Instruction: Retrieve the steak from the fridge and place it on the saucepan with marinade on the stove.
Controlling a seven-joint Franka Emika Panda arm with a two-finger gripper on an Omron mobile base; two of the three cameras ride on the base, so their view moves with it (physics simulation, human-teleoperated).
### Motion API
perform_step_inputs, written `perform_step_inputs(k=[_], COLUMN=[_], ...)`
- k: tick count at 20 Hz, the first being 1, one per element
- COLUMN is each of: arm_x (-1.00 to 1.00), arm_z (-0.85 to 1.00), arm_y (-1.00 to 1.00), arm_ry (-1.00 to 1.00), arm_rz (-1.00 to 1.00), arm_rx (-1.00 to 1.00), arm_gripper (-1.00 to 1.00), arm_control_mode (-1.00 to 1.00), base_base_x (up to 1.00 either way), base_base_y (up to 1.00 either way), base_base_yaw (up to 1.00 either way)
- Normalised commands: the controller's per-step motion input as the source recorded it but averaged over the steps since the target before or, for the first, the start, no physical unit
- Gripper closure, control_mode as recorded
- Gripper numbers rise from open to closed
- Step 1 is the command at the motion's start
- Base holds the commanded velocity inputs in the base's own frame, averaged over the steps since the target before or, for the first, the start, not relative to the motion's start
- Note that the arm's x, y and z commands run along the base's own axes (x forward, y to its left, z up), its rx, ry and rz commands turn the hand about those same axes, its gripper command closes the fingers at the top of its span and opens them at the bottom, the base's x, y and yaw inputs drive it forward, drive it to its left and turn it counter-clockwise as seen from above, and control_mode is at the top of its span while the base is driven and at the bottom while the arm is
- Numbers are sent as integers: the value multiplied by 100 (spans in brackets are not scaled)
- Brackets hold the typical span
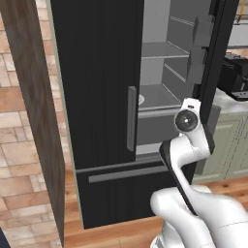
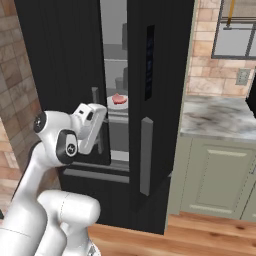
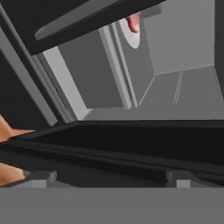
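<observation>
At the fridge opening, tool spread wide — empty, touching nothing

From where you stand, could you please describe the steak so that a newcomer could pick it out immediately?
Look into the tall black fridge, through the gap between its doors. On a grey shelf sits a round white plate; the steak is the small pink-red lump on it, the only coloured thing in the grey interior.

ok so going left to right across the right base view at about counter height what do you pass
Brick wall → robot arm → steak on its white plate inside the fridge → grey door handle → marble counter
</observation>
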Motion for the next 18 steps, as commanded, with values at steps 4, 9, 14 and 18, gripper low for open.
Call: perform_step_inputs(k=[4, 9, 14, 18], arm_x=[42, 42, 43, 14], arm_z=[-23, -14, -11, -7], arm_y=[0, -4, -26, -37], arm_ry=[0, 0, 0, 0], arm_rz=[0, -1, -8, -18], arm_rx=[-5, -4, -2, 0], arm_gripper=[-100, -100, -100, -100], arm_control_mode=[-100, -100, -100, -100], base_base_x=[0, 0, 0, 0], base_base_y=[0, 0, 0, 0], base_base_yaw=[0, 0, 0, 0])
